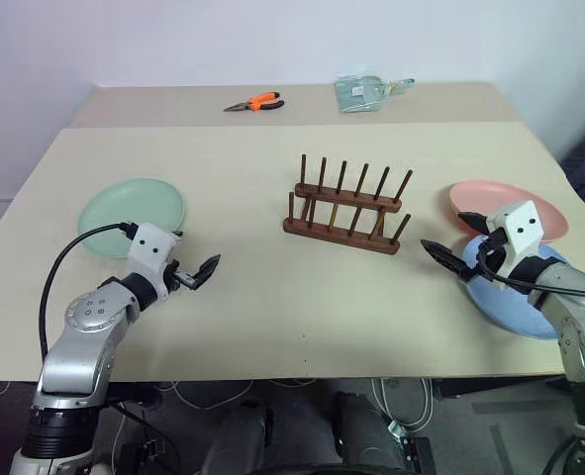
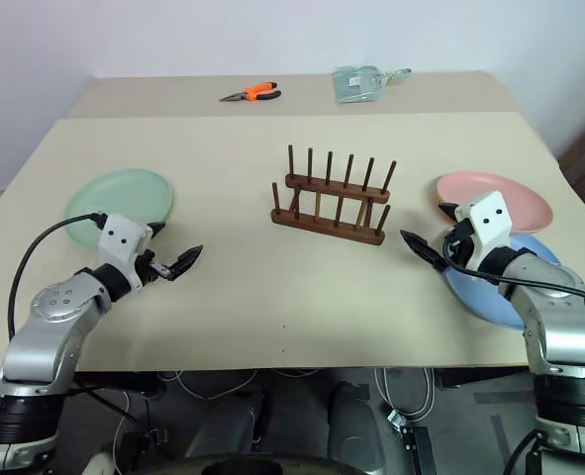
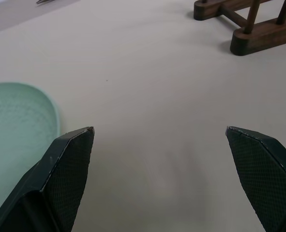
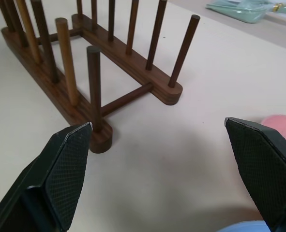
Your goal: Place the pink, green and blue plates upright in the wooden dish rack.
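Nothing racked yet: rack (image 1: pixel 345 205) sits empty mid-worktop (image 1: pixel 272 307), green plate (image 1: pixel 132 215) flat at 9 o'clock, pink (image 1: pixel 508 207) and blue (image 1: pixel 515 302) overlapping at 3, both claws, left (image 1: pixel 195 273) and right (image 1: pixel 447 259), spread wide and empty, probably lining up first grabs.

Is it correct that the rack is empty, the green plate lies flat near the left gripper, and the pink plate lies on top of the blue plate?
Yes. In the left eye view the pink plate overlaps the blue plate's edge, so pink lies on blue. The wooden dish rack is empty, and the green plate lies flat near the left gripper.
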You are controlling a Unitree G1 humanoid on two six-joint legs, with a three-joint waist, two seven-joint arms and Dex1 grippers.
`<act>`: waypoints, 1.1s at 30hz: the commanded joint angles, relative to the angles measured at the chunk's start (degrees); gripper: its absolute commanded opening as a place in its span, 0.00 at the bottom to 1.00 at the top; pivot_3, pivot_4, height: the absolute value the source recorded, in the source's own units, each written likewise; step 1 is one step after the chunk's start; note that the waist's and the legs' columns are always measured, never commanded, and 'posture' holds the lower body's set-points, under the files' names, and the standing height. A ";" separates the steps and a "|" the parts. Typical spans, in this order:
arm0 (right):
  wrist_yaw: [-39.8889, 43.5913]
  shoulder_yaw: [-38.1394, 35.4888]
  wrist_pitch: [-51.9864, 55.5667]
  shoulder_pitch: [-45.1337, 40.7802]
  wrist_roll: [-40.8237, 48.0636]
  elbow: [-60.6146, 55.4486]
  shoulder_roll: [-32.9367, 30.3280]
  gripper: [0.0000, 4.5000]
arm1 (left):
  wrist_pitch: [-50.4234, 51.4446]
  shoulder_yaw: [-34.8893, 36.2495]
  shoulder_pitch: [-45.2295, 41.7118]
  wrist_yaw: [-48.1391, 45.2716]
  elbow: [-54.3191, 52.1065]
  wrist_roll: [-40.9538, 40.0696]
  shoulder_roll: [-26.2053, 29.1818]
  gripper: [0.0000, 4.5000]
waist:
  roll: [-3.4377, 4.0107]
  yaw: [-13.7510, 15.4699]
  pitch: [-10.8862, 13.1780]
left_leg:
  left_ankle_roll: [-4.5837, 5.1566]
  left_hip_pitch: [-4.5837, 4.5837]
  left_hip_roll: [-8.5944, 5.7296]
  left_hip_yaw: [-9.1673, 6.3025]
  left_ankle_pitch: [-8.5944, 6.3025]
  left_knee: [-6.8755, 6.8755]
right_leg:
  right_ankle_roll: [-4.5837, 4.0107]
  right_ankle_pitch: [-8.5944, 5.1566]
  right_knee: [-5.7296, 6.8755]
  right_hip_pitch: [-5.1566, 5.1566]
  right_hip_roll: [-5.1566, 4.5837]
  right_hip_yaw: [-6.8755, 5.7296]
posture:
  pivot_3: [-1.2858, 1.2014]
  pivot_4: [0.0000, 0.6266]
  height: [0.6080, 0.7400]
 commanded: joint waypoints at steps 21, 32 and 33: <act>-7.30 3.19 1.97 9.01 -2.09 -16.41 4.79 1.00 | -26.35 -21.71 -39.44 -24.49 59.32 10.37 -9.24 0.99 | -0.07 2.05 -0.01 | 0.02 -0.07 -0.10 -0.09 0.01 0.09 | 0.08 0.18 -0.12 0.05 0.03 -0.15 | 0.52 0.24 1.00; -13.39 -1.10 5.10 18.48 -2.75 -26.80 6.55 1.00 | -36.96 -19.91 -53.67 -23.36 86.36 15.27 -20.41 0.69 | -0.13 2.57 -0.04 | 0.09 -0.03 -0.11 -0.02 -0.04 0.11 | 0.32 0.13 -0.18 0.13 -0.02 -0.15 | 0.52 0.24 1.00; -13.55 -1.12 5.23 18.78 -2.78 -27.24 6.58 1.00 | -37.38 -19.62 -53.62 -23.97 86.48 15.22 -20.56 0.57 | -0.13 2.57 -0.04 | 0.09 -0.03 -0.10 -0.02 -0.04 0.12 | 0.32 0.13 -0.18 0.13 -0.01 -0.15 | 0.52 0.24 1.00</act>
